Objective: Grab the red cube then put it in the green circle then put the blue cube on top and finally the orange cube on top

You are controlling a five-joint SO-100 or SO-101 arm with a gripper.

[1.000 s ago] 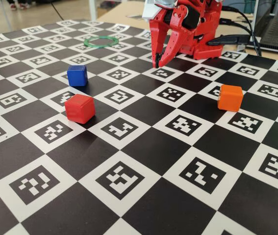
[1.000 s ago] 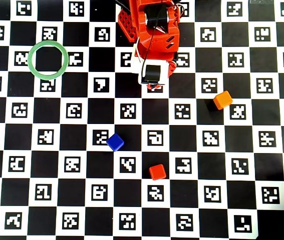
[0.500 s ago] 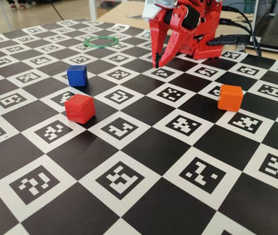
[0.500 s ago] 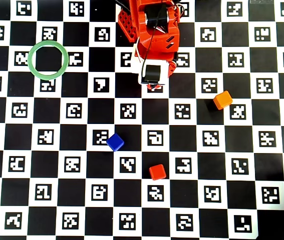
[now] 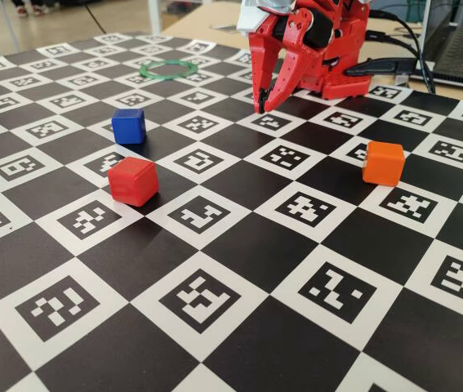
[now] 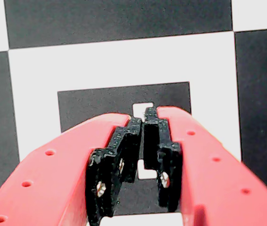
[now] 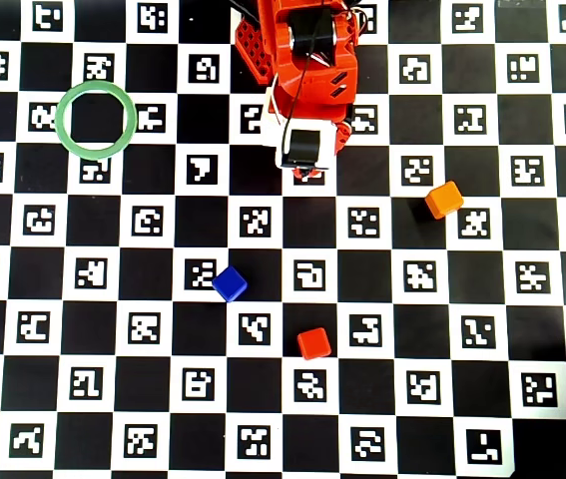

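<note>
We see no change from a moment ago: the end effector (image 6: 144,123) stays pressed together, empty, above the counter (image 5: 239,237). The red cube (image 7: 313,343), blue cube (image 7: 230,283) and orange cube (image 7: 444,200) all sit outside the green circle (image 7: 96,119).

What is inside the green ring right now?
Nothing yet. Inside the green circle you only see the checkered mat, mostly one black square. The red cube, blue cube and orange cube all sit elsewhere.
</note>
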